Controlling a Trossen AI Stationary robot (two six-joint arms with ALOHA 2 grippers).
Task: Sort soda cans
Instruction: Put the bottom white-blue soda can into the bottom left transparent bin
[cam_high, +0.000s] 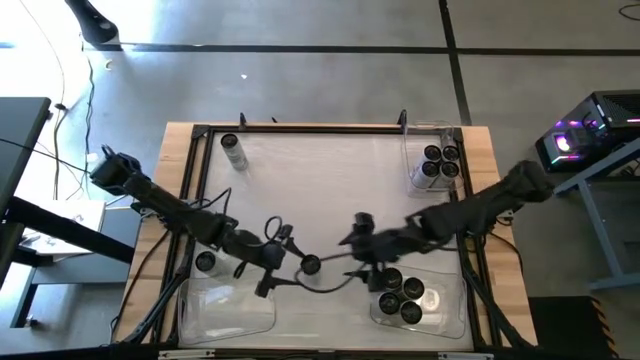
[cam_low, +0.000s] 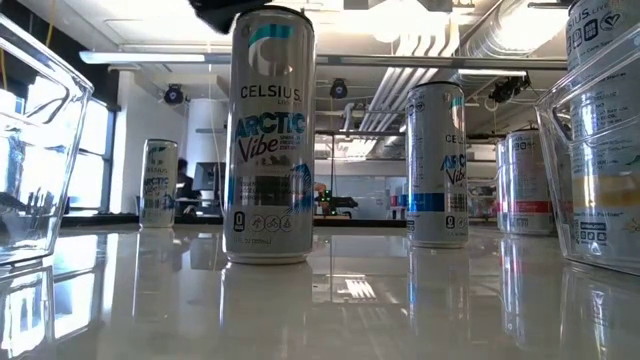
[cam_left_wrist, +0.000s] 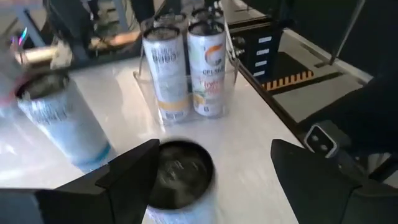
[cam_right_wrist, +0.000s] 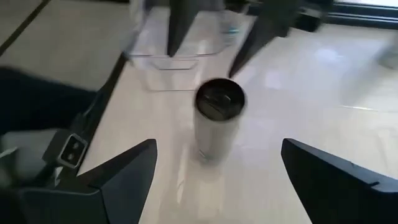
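Though many soda cans are already in bins, we think the job is only partly done. In the high view, four cans (cam_high: 440, 163) sit in the far right bin (cam_high: 412, 150), and four cans (cam_high: 400, 290) sit in the near right bin (cam_high: 455, 315). The near left bin (cam_high: 225, 315) looks like it has nothing in it.

Some cans are not sorted yet — one can (cam_high: 311, 264) stands on the desk (cam_high: 320, 170) between the two arms, one (cam_high: 234, 151) stands far off by the back left corner, and one (cam_high: 206, 262) stands by the left arm.

Our left claw (cam_high: 283, 258) is wide, and it holds nothing. Our right claw (cam_high: 345, 248) is wide too, and the middle can stands free in front of it, just touching neither one.

We would guess that the middle can gets picked next.
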